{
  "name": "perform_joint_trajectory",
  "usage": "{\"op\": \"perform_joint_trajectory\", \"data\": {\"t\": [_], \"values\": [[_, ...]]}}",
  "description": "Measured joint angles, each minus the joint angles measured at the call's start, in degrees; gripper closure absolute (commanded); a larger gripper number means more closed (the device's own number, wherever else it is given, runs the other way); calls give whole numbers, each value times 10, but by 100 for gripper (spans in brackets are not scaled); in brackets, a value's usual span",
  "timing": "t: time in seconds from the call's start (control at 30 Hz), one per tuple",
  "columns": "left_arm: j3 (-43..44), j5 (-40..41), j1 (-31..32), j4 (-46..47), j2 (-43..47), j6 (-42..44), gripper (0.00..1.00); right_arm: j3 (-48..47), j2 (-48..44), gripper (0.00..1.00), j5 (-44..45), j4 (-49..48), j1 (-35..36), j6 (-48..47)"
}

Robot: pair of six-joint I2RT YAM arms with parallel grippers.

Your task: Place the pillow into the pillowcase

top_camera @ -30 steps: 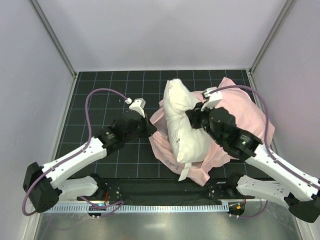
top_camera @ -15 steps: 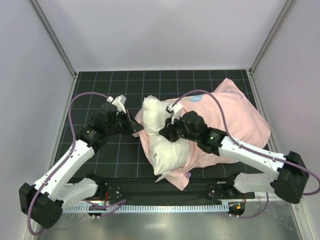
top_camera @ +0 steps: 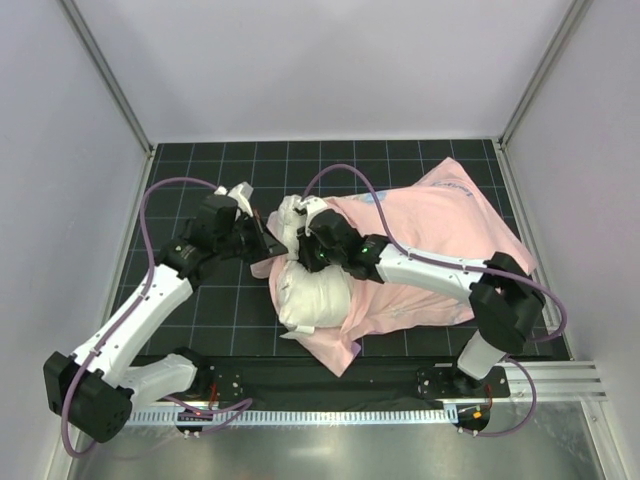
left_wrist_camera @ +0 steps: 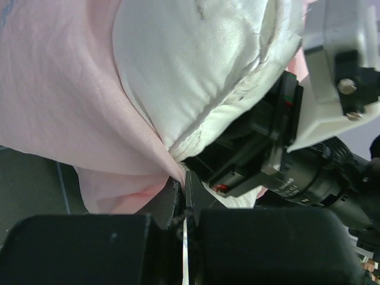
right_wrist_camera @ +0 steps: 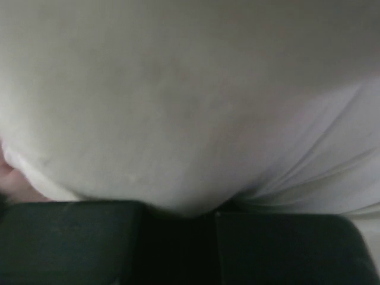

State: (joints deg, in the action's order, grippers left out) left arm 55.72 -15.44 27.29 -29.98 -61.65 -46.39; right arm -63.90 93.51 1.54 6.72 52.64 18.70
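Observation:
The white pillow (top_camera: 308, 296) lies at mid-table, its right part covered by the pink pillowcase (top_camera: 440, 235), which spreads off to the right. My left gripper (top_camera: 268, 246) is shut on the pillowcase's pink edge at the pillow's left side. In the left wrist view the jaws (left_wrist_camera: 183, 185) pinch that pink fabric (left_wrist_camera: 65, 101) just below the pillow (left_wrist_camera: 196, 65). My right gripper (top_camera: 310, 252) reaches across the pillowcase and is pressed into the pillow's top. In the right wrist view the pillow (right_wrist_camera: 190, 95) fills the frame and bulges into the gripper (right_wrist_camera: 196, 212), which is shut on it.
The black gridded mat (top_camera: 200, 170) covers the table inside white walls. A purple cable (top_camera: 165, 205) loops above the left arm. The right arm's wrist body (left_wrist_camera: 297, 172) sits close beside the left gripper. The arm bases are at the near rail (top_camera: 330, 385).
The right arm has stretched left, dragging the pillow left and toward the front. The pillowcase now lies flatter over the right side. The left gripper stayed near the pillowcase's left edge.

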Motion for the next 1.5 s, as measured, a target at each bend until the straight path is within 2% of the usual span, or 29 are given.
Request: {"op": "perform_joint_trajectory", "data": {"t": [0.27, 0.4, 0.6, 0.7, 0.83, 0.93, 1.03, 1.17, 1.3, 1.5], "values": [[68, 4, 0, -55, 1, -2, 100, -17, 34, 96, 59, 17, 5, 28], [116, 14, 1, -102, 1, 6, 100, 3, 20, 96, 71, 4, 5, 37], [127, 10, 3, -115, 2, 5, 100, 31, -5, 96, 91, -9, 9, 55], [127, 4, 4, -115, 4, 3, 100, 44, -25, 84, 100, -9, 14, 59], [127, -9, 5, -113, 13, 3, 100, 74, -88, 55, 101, 0, 19, 66], [122, -19, 6, -97, 21, 3, 100, 88, -147, 48, 96, 17, 22, 65], [103, -32, 8, -68, 28, 3, 100, 90, -204, 35, 87, 40, 25, 63], [86, -36, 8, -48, 30, 3, 100, 90, -254, 27, 76, 70, 26, 53], [77, -36, 8, -33, 34, 3, 100, 75, -283, 25, 73, 106, 27, 39], [76, -35, 8, -20, 41, 3, 100, -17, -261, 20, 92, 160, 26, 8]]}}
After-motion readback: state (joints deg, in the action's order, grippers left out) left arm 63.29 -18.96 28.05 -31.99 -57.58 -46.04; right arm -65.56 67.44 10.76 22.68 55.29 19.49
